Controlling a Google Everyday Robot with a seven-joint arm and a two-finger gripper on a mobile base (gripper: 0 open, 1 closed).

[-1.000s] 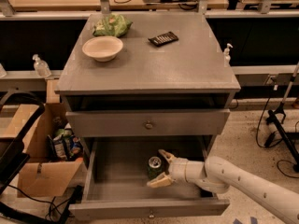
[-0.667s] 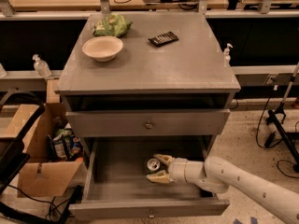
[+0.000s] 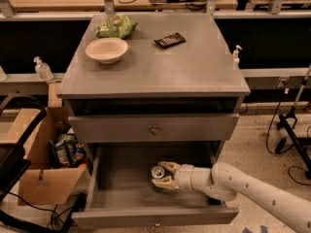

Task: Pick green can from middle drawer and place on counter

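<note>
Upright in the open middle drawer point(image 3: 121, 178), the green can point(image 3: 156, 172) sits clasped in the hand point(image 3: 159, 174); likely light, thin-walled and slick, it wants a moderate squeeze across its mid-body, not its rim.

Green can point(image 3: 157, 173): small, upright, silver top facing up, green body dim in shadow. Stands on floor of middle drawer, right of centre, lower middle of frame.

Middle drawer point(image 3: 121, 188): grey wood, pulled out, deep tray with side walls. Low front panel with small round knob at bottom edge of frame.

Counter point(image 3: 160, 67): broad flat grey cabinet top, upper middle of frame, well above can.

Gripper point(image 3: 164, 175): inside drawer, right at can, reaching in from right.
</note>
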